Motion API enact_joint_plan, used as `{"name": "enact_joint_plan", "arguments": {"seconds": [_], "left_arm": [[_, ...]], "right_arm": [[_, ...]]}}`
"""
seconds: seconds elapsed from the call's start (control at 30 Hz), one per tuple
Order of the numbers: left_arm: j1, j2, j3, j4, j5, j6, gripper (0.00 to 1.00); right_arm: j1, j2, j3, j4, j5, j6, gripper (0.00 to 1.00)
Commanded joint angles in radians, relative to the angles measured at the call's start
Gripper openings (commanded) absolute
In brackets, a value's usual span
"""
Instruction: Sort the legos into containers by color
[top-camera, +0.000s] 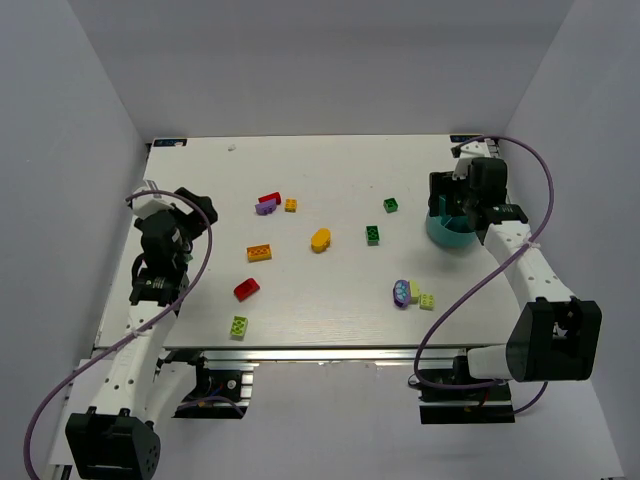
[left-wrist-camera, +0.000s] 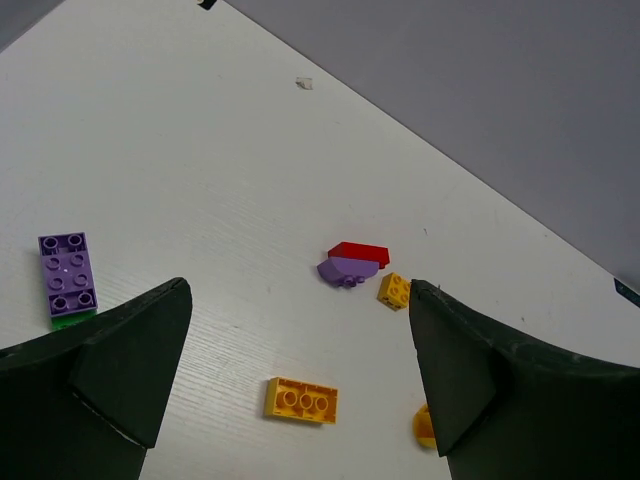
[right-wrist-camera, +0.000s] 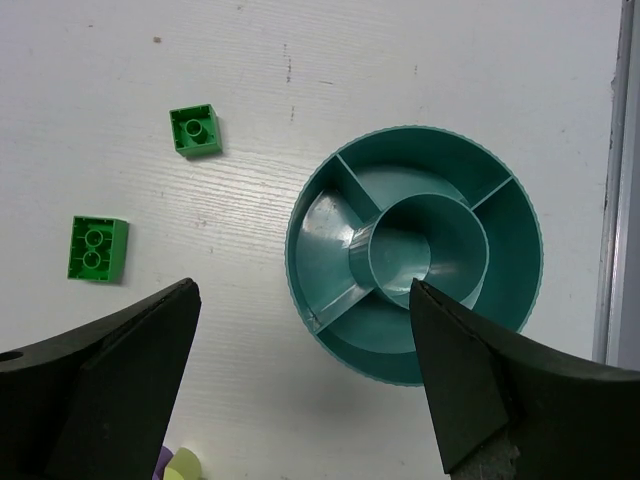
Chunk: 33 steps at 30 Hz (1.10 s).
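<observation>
The teal bowl (top-camera: 449, 238) stands at the far right, and the right wrist view shows its compartments (right-wrist-camera: 330, 240) holding no bricks. My right gripper (top-camera: 456, 203) hovers open and empty over its left rim (right-wrist-camera: 302, 300). Two green bricks (right-wrist-camera: 195, 130) (right-wrist-camera: 98, 248) lie left of the bowl. My left gripper (top-camera: 192, 210) is open and empty above the left side (left-wrist-camera: 298, 330). Ahead of it lie an orange brick (left-wrist-camera: 301, 400), a red brick (left-wrist-camera: 358, 252), a purple piece (left-wrist-camera: 345, 269), a small orange brick (left-wrist-camera: 394, 290) and a purple brick (left-wrist-camera: 67, 275) stacked on a green one.
The oval orange-yellow piece (top-camera: 320, 240) lies mid-table. A red brick (top-camera: 246, 289) and a lime brick (top-camera: 239, 326) lie near the front left. A purple and yellow cluster (top-camera: 403, 292) and a lime brick (top-camera: 427, 301) lie front right. Grey walls enclose the table.
</observation>
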<state>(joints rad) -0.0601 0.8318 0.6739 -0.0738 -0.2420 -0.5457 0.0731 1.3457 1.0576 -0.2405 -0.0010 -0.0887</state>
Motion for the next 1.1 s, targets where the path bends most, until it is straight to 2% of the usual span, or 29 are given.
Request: {"name": "enact_joint_plan", "arguments": {"seconds": [0.0,0.1,0.2,0.23,0.33,0.47,0.57,0.6,0.63,0.67,0.7,0.77,0.8,0.83,0.87,0.9,0.93,0.97,1.07], "left_arm": [[0.002,-0.003,-0.002,0.017,0.047,-0.003,0.98],[0.002,0.013,-0.002,0.032,0.066,-0.011,0.98],[0.002,0.036,-0.010,0.066,0.090,-0.033,0.98],[0.003,0.042,-0.007,0.066,0.101,-0.036,0.98],[0.002,0.064,0.003,0.095,0.115,-0.045,0.98],[0.002,0.058,-0.002,0.094,0.135,-0.049,0.98],[0.002,0.043,-0.016,0.103,0.150,-0.063,0.90],[0.003,0.041,-0.017,0.104,0.158,-0.068,0.84],[0.002,0.040,-0.019,0.108,0.167,-0.072,0.61],[0.002,0.044,-0.019,0.111,0.178,-0.080,0.43],[0.002,0.047,-0.017,0.111,0.197,-0.085,0.27],[0.002,0.062,-0.016,0.114,0.228,-0.094,0.09],[0.002,0.069,-0.011,0.115,0.240,-0.097,0.09],[0.002,0.075,-0.010,0.114,0.298,-0.102,0.12],[0.002,0.088,-0.005,0.111,0.316,-0.114,0.31],[0.002,0.093,-0.004,0.109,0.354,-0.123,0.43],[0.003,0.098,-0.004,0.112,0.374,-0.132,0.54],[0.002,0.102,-0.005,0.114,0.391,-0.148,0.67],[0.002,0.112,-0.014,0.121,0.429,-0.157,0.76]], "right_arm": [[0.001,0.001,0.033,-0.011,-0.029,-0.014,0.90],[0.001,-0.026,0.010,-0.011,-0.134,-0.084,0.89],[0.004,-0.081,-0.031,-0.005,-0.310,-0.244,0.90],[0.004,-0.109,-0.039,-0.041,-0.414,-0.358,0.90],[0.010,-0.146,-0.089,-0.063,-0.522,-0.446,0.89],[0.017,-0.175,-0.120,-0.166,-0.666,-0.649,0.89],[0.019,-0.172,-0.123,-0.242,-0.755,-0.767,0.89],[0.019,-0.172,-0.131,-0.234,-0.774,-0.738,0.90],[0.019,-0.172,-0.134,-0.249,-0.792,-0.758,0.89],[0.019,-0.169,-0.137,-0.278,-0.856,-0.801,0.78],[0.019,-0.165,-0.137,-0.314,-0.891,-0.856,0.72],[0.019,-0.143,-0.133,-0.437,-0.971,-1.053,0.60],[0.021,-0.129,-0.125,-0.483,-0.981,-1.113,0.59],[0.022,-0.094,-0.114,-0.572,-0.978,-1.210,0.64],[0.022,-0.079,-0.096,-0.600,-0.976,-1.235,0.69],[0.022,-0.068,-0.091,-0.615,-0.969,-1.247,0.81],[0.022,-0.059,-0.091,-0.618,-0.950,-1.257,0.89],[0.024,-0.060,-0.093,-0.615,-0.943,-1.261,0.89],[0.034,-0.071,-0.110,-0.562,-0.900,-1.223,0.89]]}}
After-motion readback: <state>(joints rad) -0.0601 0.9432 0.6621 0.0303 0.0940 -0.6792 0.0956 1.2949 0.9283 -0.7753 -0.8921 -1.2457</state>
